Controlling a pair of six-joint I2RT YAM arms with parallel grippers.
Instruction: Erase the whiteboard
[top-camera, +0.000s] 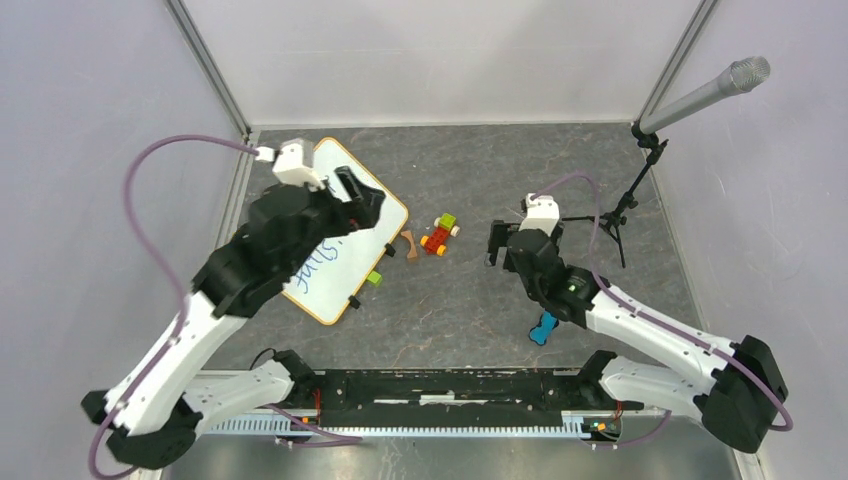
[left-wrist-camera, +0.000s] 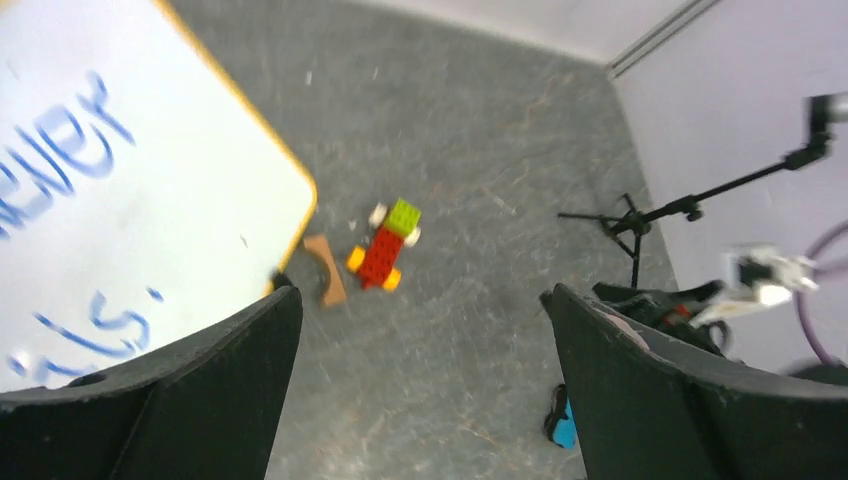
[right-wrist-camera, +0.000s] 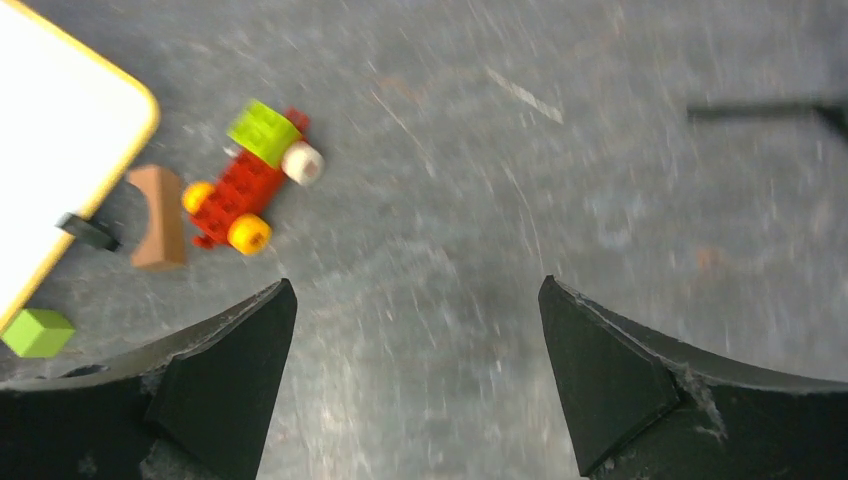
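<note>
Handwriting in blue marker is seen across the whiteboard (top-camera: 335, 272), a white rectangular board with rounded corners and a thin orange-tan rim. The board is laid flat on the grey table (top-camera: 470, 300), turned at an angle, on the left-arm side and towards the far wall. Part of its surface is hidden under the left arm in the top view. Two small black clips (top-camera: 353, 301) are fixed to its right-hand edge. In the left wrist view the writing is blurred, though letters like "ever" can be made out.

The left gripper (left-wrist-camera: 420, 296) is held above the board's right-hand edge, its fingers spread wide apart with nothing between them. The right gripper (right-wrist-camera: 415, 288) is held over bare table well to the right of the board, its fingers likewise spread apart and empty.

Just beside the board's right edge a small brown arch block (top-camera: 410, 245) is found, lying next to one clip. Right beyond it a toy brick car (top-camera: 440, 235) is set, built of red bricks with yellow wheels and a lime-green brick on top. A small green cube (top-camera: 374, 277) sits close against the same edge, between the two clips. A blue object (top-camera: 543, 328) lies well to the right of the board, beneath the right arm. A microphone stand (top-camera: 625, 205) is placed farthest from the board, at the far right.
</note>
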